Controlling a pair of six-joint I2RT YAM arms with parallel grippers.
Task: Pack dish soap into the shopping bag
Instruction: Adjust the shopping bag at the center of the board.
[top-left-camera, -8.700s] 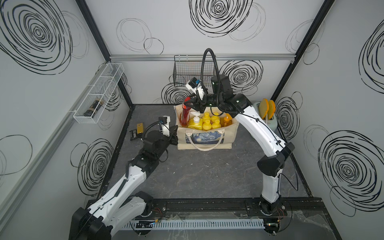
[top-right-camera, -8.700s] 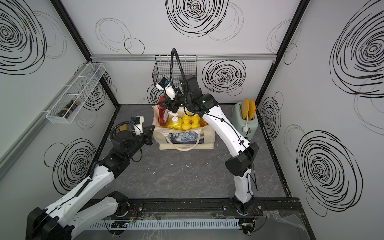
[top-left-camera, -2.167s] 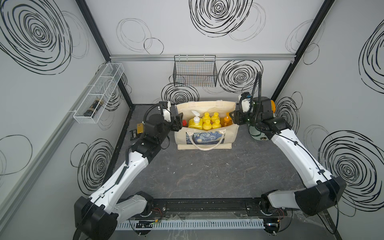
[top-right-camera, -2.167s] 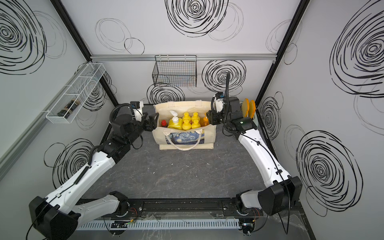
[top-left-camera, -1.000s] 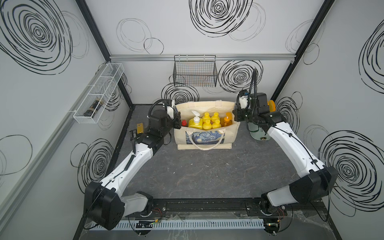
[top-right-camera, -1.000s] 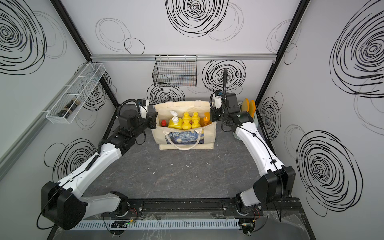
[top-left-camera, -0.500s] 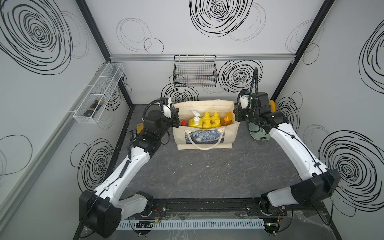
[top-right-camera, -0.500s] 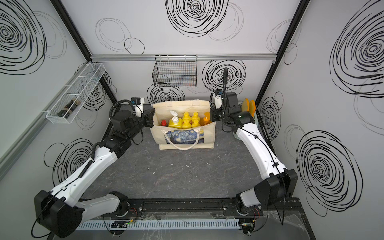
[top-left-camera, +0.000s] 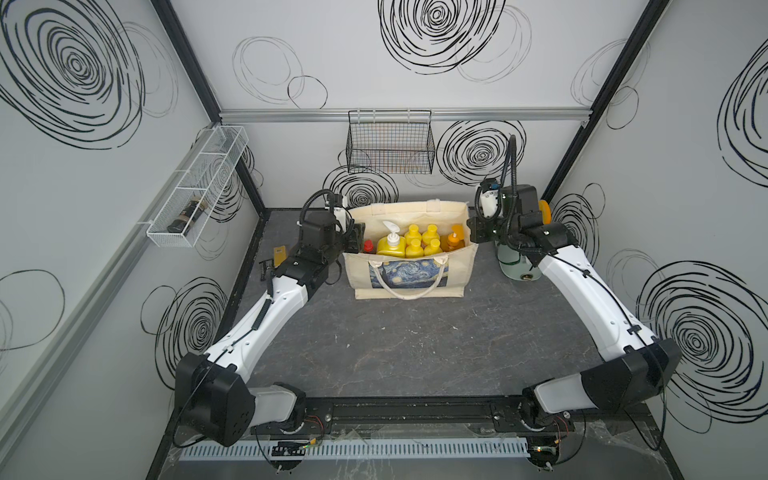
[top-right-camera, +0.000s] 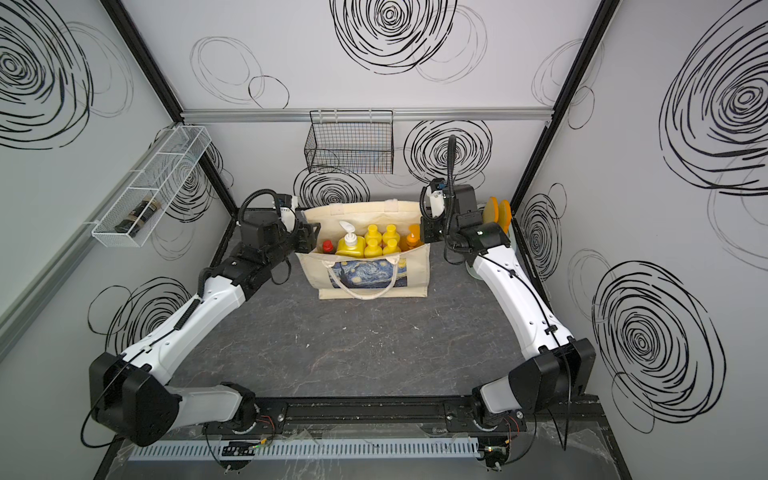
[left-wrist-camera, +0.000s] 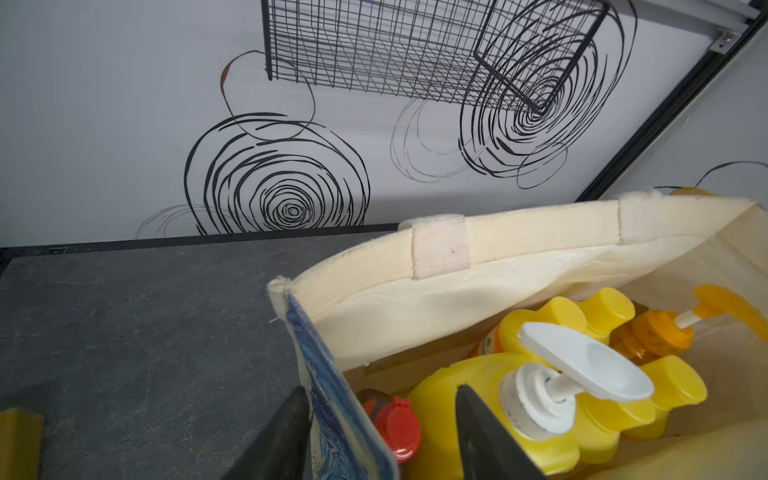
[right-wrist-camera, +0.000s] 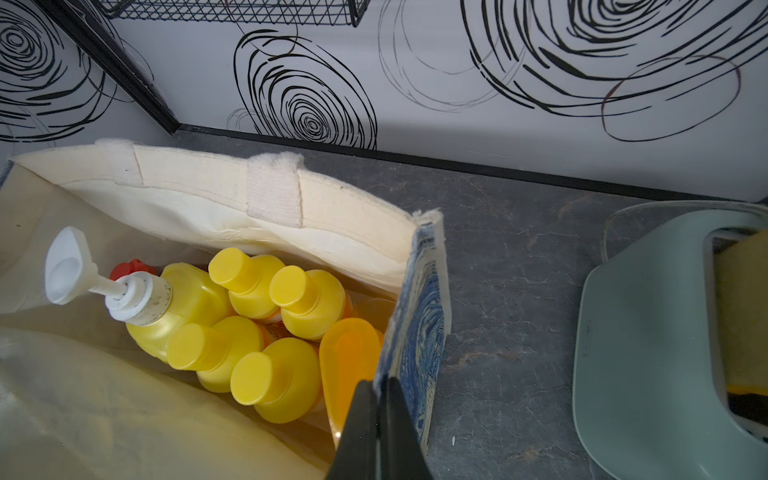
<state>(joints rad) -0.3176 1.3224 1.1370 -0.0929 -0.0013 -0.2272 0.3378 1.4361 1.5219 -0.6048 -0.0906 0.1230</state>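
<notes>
Cream canvas is sitting between my arms: the shopping bag (top-left-camera: 409, 274) is standing upright on the bench (top-left-camera: 395, 340), its long axis running from one pincer to the other, with the dish soap (top-left-camera: 409, 245) bottles all standing inside, caps up. My right pincer (right-wrist-camera: 377, 384) is pinching the rim of the end wall on its side, jaws closed on the cloth. My left pincer (left-wrist-camera: 380, 390) is standing parted astride the opposite end wall, one jaw outside, one inside, gripping nothing

The shopping bag (top-left-camera: 457, 274) is hiding the bodies of the dish soap (top-left-camera: 390, 248) in both top views. The right arm (top-left-camera: 582, 286) is covering part of a pale green holder (top-left-camera: 514, 267) at the right edge of the worktop (top-left-camera: 415, 345). A dark item (top-left-camera: 185, 215) in the wire shelf (top-left-camera: 201, 183) is looking too small to name.
</notes>
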